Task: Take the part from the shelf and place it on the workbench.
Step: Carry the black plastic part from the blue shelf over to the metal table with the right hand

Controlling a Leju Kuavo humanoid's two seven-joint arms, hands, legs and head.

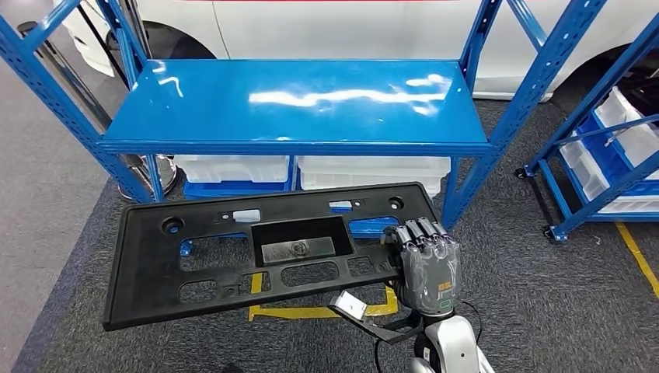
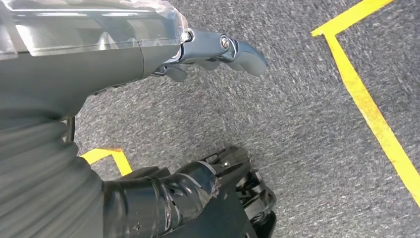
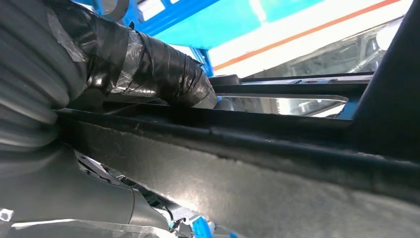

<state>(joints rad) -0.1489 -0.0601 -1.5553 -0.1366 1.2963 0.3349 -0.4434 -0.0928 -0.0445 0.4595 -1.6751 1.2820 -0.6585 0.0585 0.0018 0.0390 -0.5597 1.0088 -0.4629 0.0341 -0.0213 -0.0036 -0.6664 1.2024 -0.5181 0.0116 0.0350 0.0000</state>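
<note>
The right hand (image 1: 425, 260) grips the right end of the part (image 1: 264, 252), a long flat black plastic panel with a rectangular recess at its middle and several cut-outs along its length. Its fingers (image 1: 420, 231) curl over the panel's right edge, and the panel reaches out to the left from that grip, roughly level and clear of the grey carpet (image 1: 559, 311) below. The part is off the shelf (image 1: 295, 101), hanging in front of the front edge of the glossy blue shelf board. Under that board sit white bins (image 1: 233, 167) on a lower level. In the right wrist view the taped thumb (image 3: 158, 69) lies pressed across the panel's (image 3: 277, 178) dark rim. The left hand (image 2: 218, 52) hangs over the carpet (image 2: 297, 124) with nothing in it, its grey fingers (image 2: 242, 52) stretched out and loosely apart. Yellow floor tape (image 2: 366, 104) runs across the carpet there, and more yellow tape (image 1: 311, 312) shows below the held panel in the head view. A second blue rack (image 1: 606, 148) with white bins stands off to the right.
</note>
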